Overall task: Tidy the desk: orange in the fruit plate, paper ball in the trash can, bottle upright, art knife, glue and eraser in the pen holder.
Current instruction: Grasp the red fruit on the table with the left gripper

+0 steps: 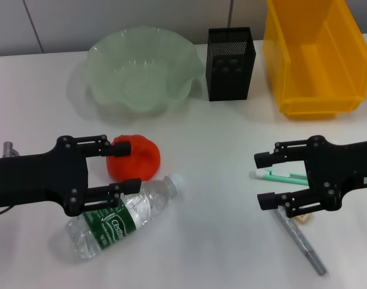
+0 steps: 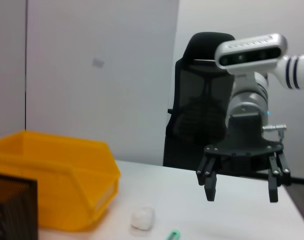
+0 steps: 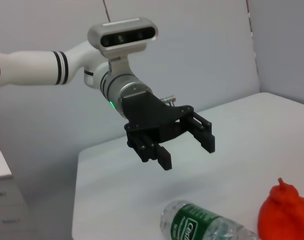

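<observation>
The red-orange orange (image 1: 138, 158) sits on the white table, touching the bottle (image 1: 120, 217), which lies on its side with its cap toward the orange. My left gripper (image 1: 129, 165) hovers open above them, one finger over the orange's edge, one over the bottle. In the right wrist view that left gripper (image 3: 184, 150) hangs well above the bottle (image 3: 201, 225) and orange (image 3: 286, 212). My right gripper (image 1: 261, 180) is open over a slim green-and-white tool (image 1: 285, 176), a grey stick (image 1: 304, 244) and a beige eraser (image 1: 302, 218). The paper ball (image 2: 143, 218) lies near the trash can (image 2: 57, 175).
At the back stand the pale green fruit plate (image 1: 138, 69), the black mesh pen holder (image 1: 230, 63) and the yellow trash can (image 1: 313, 60). I cannot tell which slim item is the art knife and which the glue. A black office chair (image 2: 201, 100) stands beyond the table.
</observation>
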Tool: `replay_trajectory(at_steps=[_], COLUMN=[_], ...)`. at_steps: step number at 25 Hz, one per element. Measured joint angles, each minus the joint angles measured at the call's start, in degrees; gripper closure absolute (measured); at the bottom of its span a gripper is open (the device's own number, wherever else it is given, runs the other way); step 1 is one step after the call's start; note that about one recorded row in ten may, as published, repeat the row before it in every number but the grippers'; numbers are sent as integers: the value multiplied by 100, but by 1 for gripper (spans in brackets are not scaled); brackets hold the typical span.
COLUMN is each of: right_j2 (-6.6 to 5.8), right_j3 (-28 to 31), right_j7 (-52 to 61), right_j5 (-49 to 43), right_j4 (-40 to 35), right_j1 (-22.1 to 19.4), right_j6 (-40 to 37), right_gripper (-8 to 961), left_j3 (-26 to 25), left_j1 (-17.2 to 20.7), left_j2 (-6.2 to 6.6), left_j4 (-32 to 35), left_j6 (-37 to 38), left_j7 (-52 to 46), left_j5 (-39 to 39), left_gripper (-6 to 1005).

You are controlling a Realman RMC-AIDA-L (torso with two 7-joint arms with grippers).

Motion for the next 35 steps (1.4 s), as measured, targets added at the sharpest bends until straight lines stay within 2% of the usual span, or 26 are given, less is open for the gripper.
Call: replay_trajectory(at_steps=[4,10,26,31,35], right_j2=[4,16,28,14,-7], right_j3=[-26,-317,-412,-357,-336], right_j7=[51,255,262,263,221], right_j5=[-14,5,26,27,6], right_j4=[-135,-405,-334,-65,167], right_j1=[1,10,-17,-26,-173], right_j6=[-36,-23,36,245,328], right_gripper=[183,183,184,184,184], left_j3=[-3,-24,-21,-52,-42], left_j1=[113,226,257,199,45], left_j2=[-3,9,18,1,-9], left_j4=[-73,-297,-266,-222,-183], left_j6=[-60,-21,2,-44,-520], left_j7=[633,965,725,497,184], left_j5=[-146,-254,-260,-272,-378], left_gripper=[357,360,365,366,367])
